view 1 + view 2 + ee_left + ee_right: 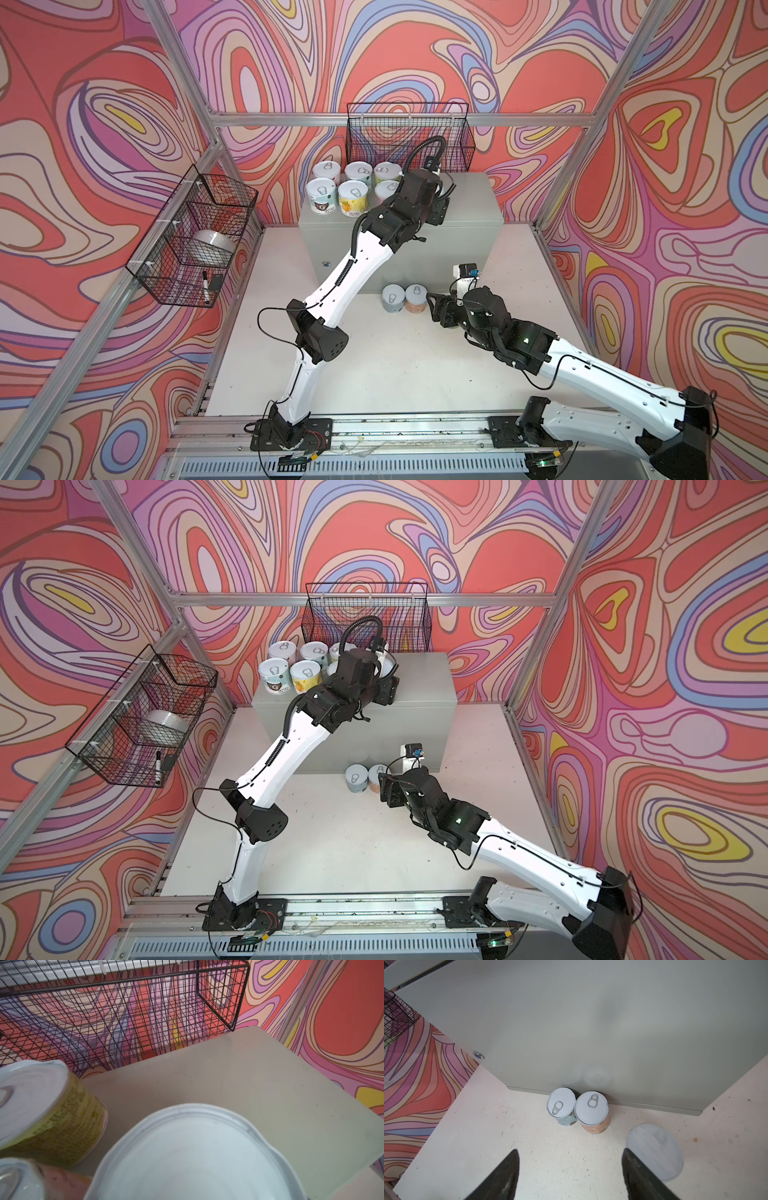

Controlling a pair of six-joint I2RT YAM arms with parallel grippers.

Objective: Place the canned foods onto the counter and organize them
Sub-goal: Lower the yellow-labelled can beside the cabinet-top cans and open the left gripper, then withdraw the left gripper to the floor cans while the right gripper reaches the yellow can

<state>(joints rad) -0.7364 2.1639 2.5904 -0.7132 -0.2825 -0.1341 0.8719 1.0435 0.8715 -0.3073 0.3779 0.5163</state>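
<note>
1. Left gripper (439, 206) hangs over the counter (471, 199), with the capped can (197, 1157) right under its camera. Fingers are hidden, so I cannot tell whether it grips or has let go.
2. Cluster of cans (353, 187) sits at the counter's left end. The capped one is close beside the yellow-green can (54, 1118), and a sideways nudge could knock it.
3. Right gripper (571, 1151) is spread and empty, aimed at two touching cans on the tabletop (488, 1126): blue-labelled can (561, 1106) and orange-labelled can (591, 1109). Closing on one likely shoves its neighbour, and the white-capped can nearby (656, 1151) may snag a finger.

Swirly red-pink walls (415, 50), aluminium frame (291, 119), scuffed white tabletop (395, 365), left wire basket (174, 291), back wire basket (374, 133), both black
</note>
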